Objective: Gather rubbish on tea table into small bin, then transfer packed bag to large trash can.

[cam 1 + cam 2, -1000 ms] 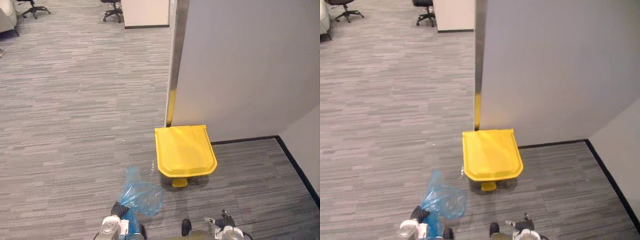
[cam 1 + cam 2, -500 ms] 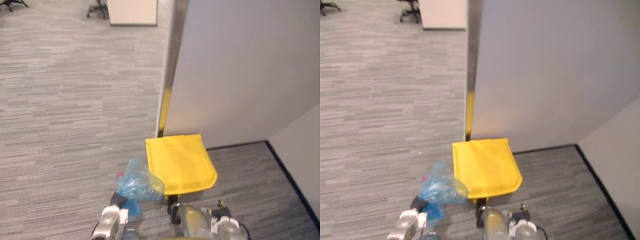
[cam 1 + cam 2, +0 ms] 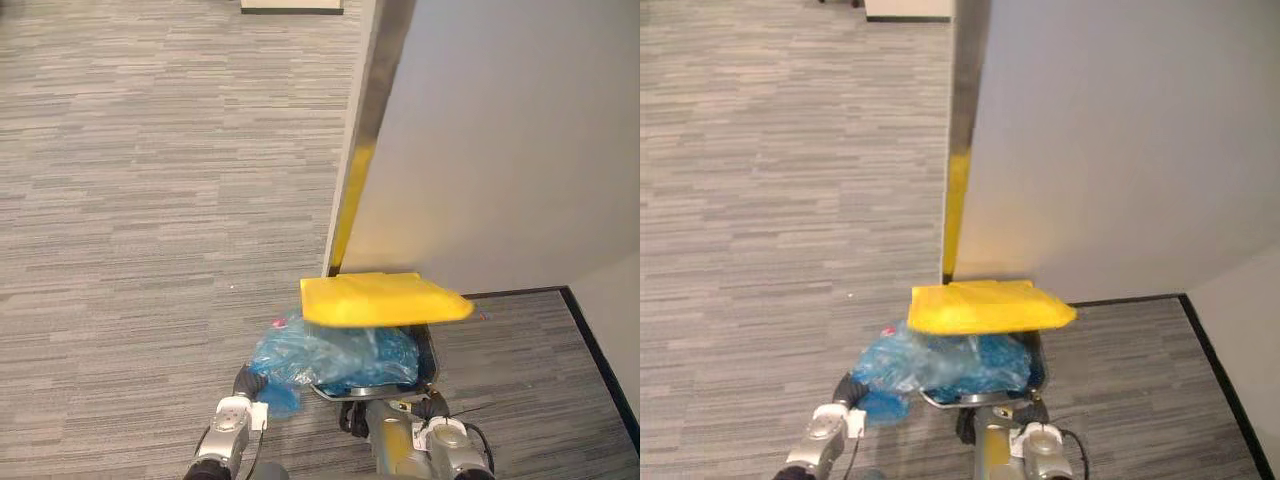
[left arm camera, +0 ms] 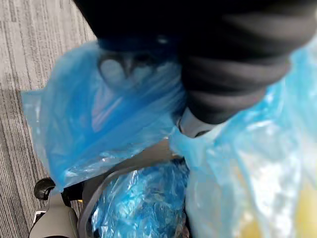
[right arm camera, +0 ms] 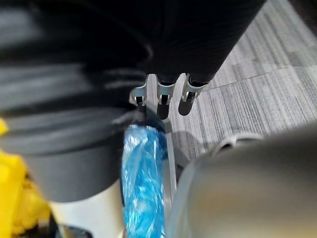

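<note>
The large bin's yellow lid [image 3: 385, 300] stands raised, and a blue liner [image 3: 390, 360] shows in the opening under it. My left hand [image 3: 247, 383] sits low beside the bin's left rim, shut on the neck of the packed blue bag [image 3: 285, 355]. That bag leans over the left rim, partly beneath the lid, with something red [image 3: 278, 323] at its top. In the left wrist view the bag [image 4: 99, 114] wraps my fingers [image 4: 121, 69], above the grey rim [image 4: 111, 181]. My right hand [image 5: 161, 96] hangs by the bin's near side, fingers open, holding nothing.
A grey wall panel [image 3: 500, 150] with a metal edge post [image 3: 362, 130] rises right behind the bin. Black skirting [image 3: 600, 350] marks a tight corner on the right. Open grey carpet [image 3: 150, 200] stretches to the left and far side.
The camera has come closer to the bin. The yellow lid, shut flat before, now stands raised. My left hand has carried the blue bag rightward to the bin's opening.
</note>
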You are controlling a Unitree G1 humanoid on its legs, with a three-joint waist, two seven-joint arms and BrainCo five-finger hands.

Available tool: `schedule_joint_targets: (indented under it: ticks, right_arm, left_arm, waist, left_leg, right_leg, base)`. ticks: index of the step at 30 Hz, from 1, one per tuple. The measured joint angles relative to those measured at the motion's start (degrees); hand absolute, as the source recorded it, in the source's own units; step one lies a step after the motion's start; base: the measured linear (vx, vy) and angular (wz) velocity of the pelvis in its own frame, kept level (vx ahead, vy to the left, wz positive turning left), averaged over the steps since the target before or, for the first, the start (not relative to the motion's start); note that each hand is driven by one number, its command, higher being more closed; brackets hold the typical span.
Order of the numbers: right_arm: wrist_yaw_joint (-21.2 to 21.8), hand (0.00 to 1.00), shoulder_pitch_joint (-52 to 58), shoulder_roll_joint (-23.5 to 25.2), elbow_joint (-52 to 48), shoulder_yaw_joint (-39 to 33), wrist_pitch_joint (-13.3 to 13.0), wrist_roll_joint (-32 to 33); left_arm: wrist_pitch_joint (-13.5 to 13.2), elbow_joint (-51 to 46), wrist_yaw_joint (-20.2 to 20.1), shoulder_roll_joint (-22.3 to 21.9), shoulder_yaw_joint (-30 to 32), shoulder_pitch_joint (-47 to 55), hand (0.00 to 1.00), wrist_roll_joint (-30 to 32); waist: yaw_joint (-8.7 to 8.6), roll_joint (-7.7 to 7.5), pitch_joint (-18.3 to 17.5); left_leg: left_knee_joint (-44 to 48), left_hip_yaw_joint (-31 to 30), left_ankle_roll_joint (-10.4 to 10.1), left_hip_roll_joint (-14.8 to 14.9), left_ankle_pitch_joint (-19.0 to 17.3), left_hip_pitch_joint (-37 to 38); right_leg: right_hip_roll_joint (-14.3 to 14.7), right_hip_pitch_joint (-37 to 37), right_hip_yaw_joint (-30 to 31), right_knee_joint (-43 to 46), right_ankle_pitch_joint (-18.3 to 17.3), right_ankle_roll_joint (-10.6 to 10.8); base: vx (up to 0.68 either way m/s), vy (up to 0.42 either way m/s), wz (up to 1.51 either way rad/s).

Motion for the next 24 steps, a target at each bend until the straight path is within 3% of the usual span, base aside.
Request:
schedule_joint_targets:
  ticks: [6, 9, 11, 15, 19, 24]
  right_arm:
    - [-0.4, 0.00, -9.4, -1.0, -7.3, 6.9, -0.4, 0.5]
    - [-1.2, 0.00, -16.3, -2.9, -10.7, 8.8, -0.9, 2.0]
    - [-1.6, 0.00, -22.6, -4.2, -11.8, 9.0, -1.0, 2.8]
    - [-2.6, 0.00, -29.6, -6.9, -11.7, 9.0, -0.5, 4.7]
    - [-3.6, 0.00, -39.3, -12.7, -10.1, 8.7, -0.1, 7.3]
    - [-4.9, 0.00, -48.3, -15.8, -3.9, 8.7, 0.3, 11.0]
  left_arm:
    - [-0.4, -5.3, 0.9, 1.6, -0.2, -2.9, 1.00, -2.1]
    - [-1.3, -9.4, 1.9, 2.1, -0.2, -4.9, 1.00, -4.6]
    - [-2.0, -11.8, 2.4, 2.9, -0.6, -7.2, 1.00, -6.6]
    - [-2.6, -15.7, 2.9, 4.0, -2.5, -7.4, 1.00, -9.8]
    - [-4.3, -19.5, 2.8, 4.8, -4.8, -9.5, 1.00, -12.8]
    - [-4.9, -23.8, 2.0, 5.4, -6.9, -10.5, 1.00, -15.6]
  waist:
    - [0.47, -0.47, 0.5]
    - [2.33, -0.31, 0.7]
    - [3.33, -1.58, 2.8]
    - [3.55, -1.26, 3.7]
    - [3.32, -1.07, 5.2]
    - [3.09, -0.94, 5.8]
  left_leg:
    - [7.6, -1.5, -0.7, 0.7, -0.6, -12.7]
    - [11.3, -1.6, -1.4, 2.5, -5.0, -17.7]
    - [14.0, -1.8, -1.4, 2.5, -5.5, -20.8]
    - [14.2, -2.3, -1.6, 3.1, -5.4, -22.1]
    - [12.5, -3.1, -3.3, 3.1, -3.8, -23.0]
    - [10.1, -3.2, -4.4, 3.3, -2.1, -22.3]
  right_leg:
    - [-0.6, -4.0, 2.2, -6.4, 5.6, 0.4]
    - [0.4, -7.1, 1.9, -7.5, 7.7, 0.6]
    - [0.4, -8.5, 2.3, -8.7, 9.1, 1.6]
    - [1.2, -8.8, 2.5, -10.8, 10.7, 1.7]
    - [1.9, -10.2, 2.2, -10.8, 11.2, 0.9]
    - [2.2, -10.3, 1.9, -10.8, 11.3, 0.8]
  base:
    - [-0.11, -0.030, 0.34]
    - [-0.15, -0.053, 0.01]
    - [-0.18, -0.093, -0.03]
    - [-0.05, -0.073, -0.04]
    - [0.04, -0.063, 0.02]
    - [0.07, -0.031, 0.03]
